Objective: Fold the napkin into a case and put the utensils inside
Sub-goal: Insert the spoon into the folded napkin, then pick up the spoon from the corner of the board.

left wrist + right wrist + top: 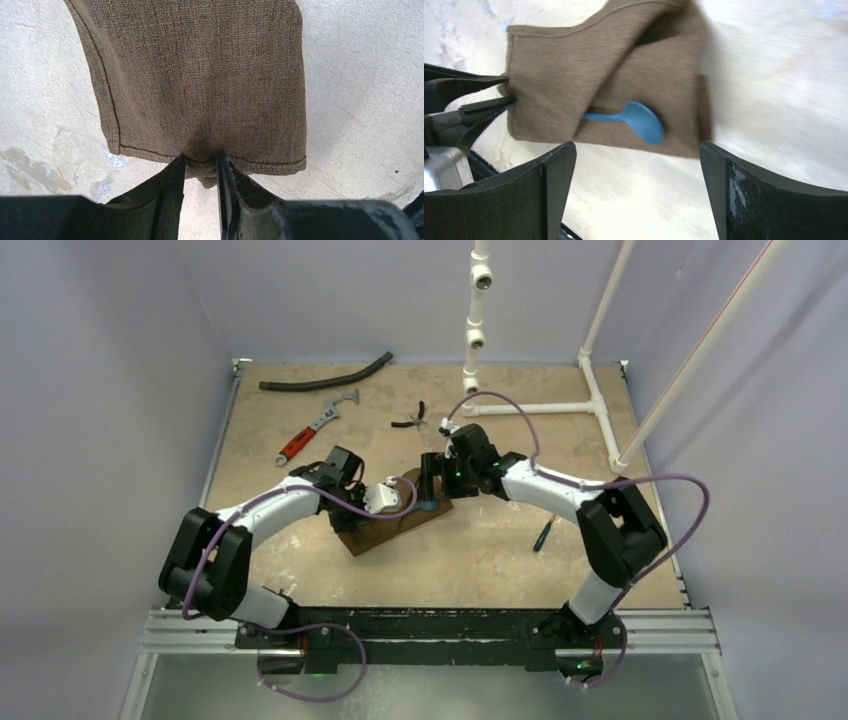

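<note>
one folded napkin (200,75); one blue spoon (640,121) half tucked in; left gripper (201,159) opens at napkin edge; right gripper (638,149) wide, empty.

Overhead and close wrist cameras share napkin (378,532).

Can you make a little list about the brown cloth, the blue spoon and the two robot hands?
napkin: folded, lying on the table
blue spoon: handle tucked under a napkin fold, bowl showing
left gripper: opening at the napkin's edge
right gripper: open, holding nothing, over the spoon
dark utensil: on the table, outside the napkin, on the right side
</note>
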Controlling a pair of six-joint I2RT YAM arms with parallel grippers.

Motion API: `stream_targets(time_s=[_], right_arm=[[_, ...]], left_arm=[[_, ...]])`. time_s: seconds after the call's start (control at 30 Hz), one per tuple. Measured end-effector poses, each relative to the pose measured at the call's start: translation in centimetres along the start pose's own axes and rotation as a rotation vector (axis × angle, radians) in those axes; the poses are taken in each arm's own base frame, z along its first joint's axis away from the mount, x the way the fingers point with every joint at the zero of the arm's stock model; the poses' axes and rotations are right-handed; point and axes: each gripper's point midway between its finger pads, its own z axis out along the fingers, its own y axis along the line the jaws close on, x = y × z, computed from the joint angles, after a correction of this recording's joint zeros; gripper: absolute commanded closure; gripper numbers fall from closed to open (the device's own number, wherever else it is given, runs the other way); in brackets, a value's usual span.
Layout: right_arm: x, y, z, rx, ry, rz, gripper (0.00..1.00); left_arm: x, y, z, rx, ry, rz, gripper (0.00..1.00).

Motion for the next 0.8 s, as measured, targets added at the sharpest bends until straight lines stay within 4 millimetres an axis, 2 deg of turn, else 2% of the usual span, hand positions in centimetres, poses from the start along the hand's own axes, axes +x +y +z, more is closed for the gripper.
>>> stream_targets(time_s=[0.1, 0.17, 0.27, 0.3, 0.37, 0.5, 0.6, 0.67, 0.8], right_arm=[[-1.3, -2.0, -3.1, 0.057, -0.05, 0.041, 0.02], [-3.8, -4.4, -6.5, 0.097, -0.149, 0.105, 0.02], [-7.6, -10.1, -12.2, 0.214, -0.336, 0.242, 0.02], [-8.2, -11.9, -13.5, 0.258, -0.379, 0.282, 0.02], [-8.8, -15.9, -15.9, 0.366, -0.445, 0.377, 0.02], [-6.5, -22.7, -17.7, 0.537, -0.468, 0.552, 0.03], [-3.3, -27.2, -18.1, 0.637, -0.442, 0.686, 0.06], [-1.6, -29.2, -17.8, 0.678, -0.412, 0.745, 0.09], [0.1, -31.3, -16.1, 0.703, -0.353, 0.793, 0.18]], left_arm=[[-0.1, -0.1, -0.1, -0.001, -0.004, -0.005, 0.63], [-0.1, -0.1, -0.3, -0.003, -0.008, -0.008, 0.51], [-0.3, -0.2, -0.6, -0.005, -0.015, -0.017, 0.34], [-0.3, -0.3, -0.7, -0.005, -0.017, -0.022, 0.2], [-0.4, -0.3, -1.2, -0.01, -0.023, -0.031, 0.12], [-1.4, 0.1, -2.8, -0.039, -0.054, -0.041, 0.08], [-2.5, 0.8, -4.0, -0.064, -0.081, -0.042, 0.06], [-3.2, 1.3, -4.7, -0.079, -0.095, -0.041, 0.05], [-4.2, 2.1, -5.9, -0.107, -0.112, -0.037, 0.03]])
